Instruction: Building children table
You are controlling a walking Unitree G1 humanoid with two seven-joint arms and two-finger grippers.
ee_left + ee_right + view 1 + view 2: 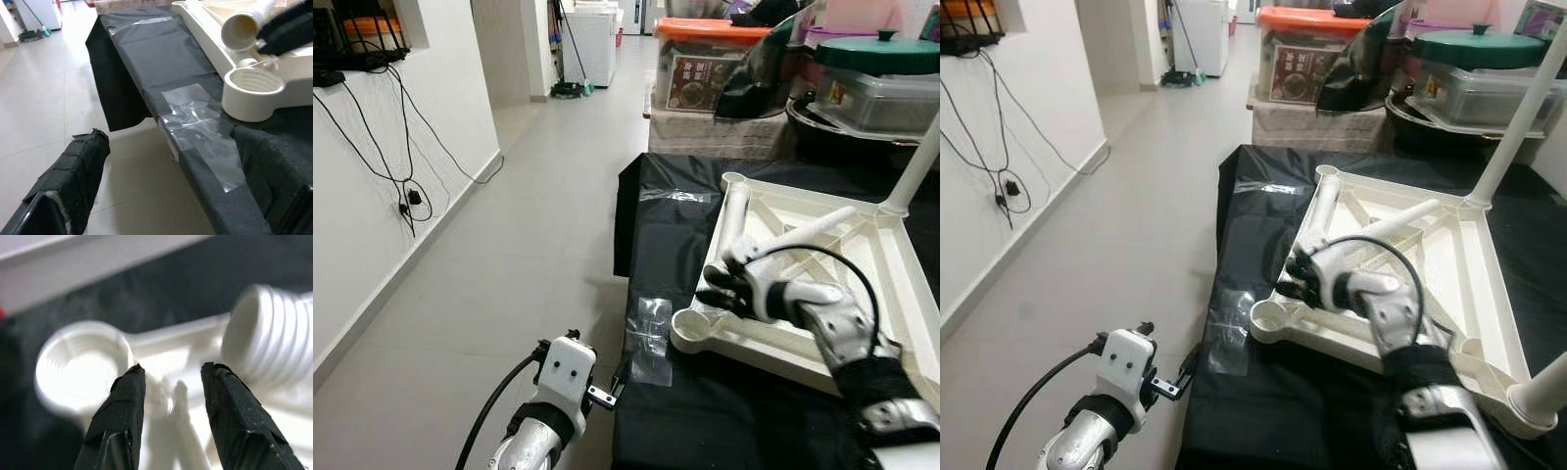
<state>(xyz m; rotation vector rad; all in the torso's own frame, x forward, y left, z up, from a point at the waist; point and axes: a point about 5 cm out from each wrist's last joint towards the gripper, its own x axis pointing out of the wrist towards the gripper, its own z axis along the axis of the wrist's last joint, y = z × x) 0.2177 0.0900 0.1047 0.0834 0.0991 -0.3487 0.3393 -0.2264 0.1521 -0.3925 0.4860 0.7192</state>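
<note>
A white children's table top (744,345) lies upside down on a black-covered surface (671,250). One white leg (1518,117) stands screwed in at the far right corner, and another (1542,392) at the near right. Two loose legs lie inside the frame, one along the left edge (735,211) and one slanting (808,230). My right gripper (171,369) hovers open over the near-left corner, its fingers straddling a rib. An empty threaded socket (80,364) lies to one side, a leg's threaded end (266,333) to the other. My left gripper (166,132) is open, low beside the surface's edge.
Clear tape is stuck on the black cover by the socket corner. Storage boxes with an orange lid (710,59) and a green-lidded pot (876,49) stand behind. A wall with hanging cables (401,186) is on the left, with tiled floor (529,245) between.
</note>
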